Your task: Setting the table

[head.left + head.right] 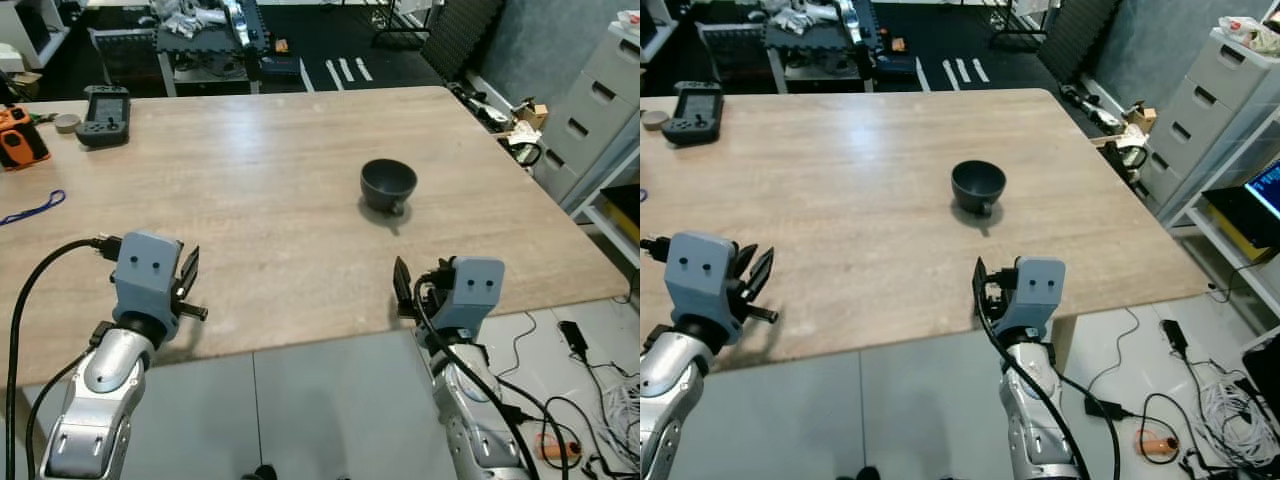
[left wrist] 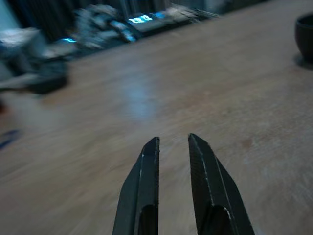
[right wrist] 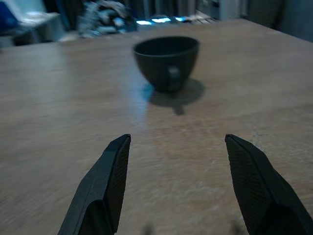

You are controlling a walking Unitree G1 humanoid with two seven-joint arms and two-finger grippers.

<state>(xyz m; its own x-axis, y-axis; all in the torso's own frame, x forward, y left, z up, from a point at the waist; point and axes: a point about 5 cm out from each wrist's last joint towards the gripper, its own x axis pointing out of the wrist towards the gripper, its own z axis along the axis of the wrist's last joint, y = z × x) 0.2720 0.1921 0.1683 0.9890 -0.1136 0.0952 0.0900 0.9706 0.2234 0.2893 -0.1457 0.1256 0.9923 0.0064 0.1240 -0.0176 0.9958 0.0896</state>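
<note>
Dark round cup (image 1: 388,185) with a small handle sits upright on the light wooden tabletop (image 1: 250,190), right of centre, handle facing the robot, shadow under it.

Right tool (image 3: 178,183): fingers spread wide, nothing held, low over the near tabletop edge and pointed at the cup. Cup is well ahead of the fingertips, no contact.

Left tool (image 2: 173,156): fingers narrow, a slim gap between the tips, holding nothing. It's over the near left part of the tabletop, well apart from the cup; left wrist view is blurred.

Far left of the tabletop: black handheld controller with a screen (image 1: 105,112), a small grey tape roll (image 1: 67,122) beside it, an orange and black device (image 1: 20,140) at the edge, a blue cord (image 1: 35,208) lying loose.

Grey drawer cabinet (image 1: 600,95) stands off the right side. Cables on the floor (image 1: 590,400) beneath that corner.
</note>
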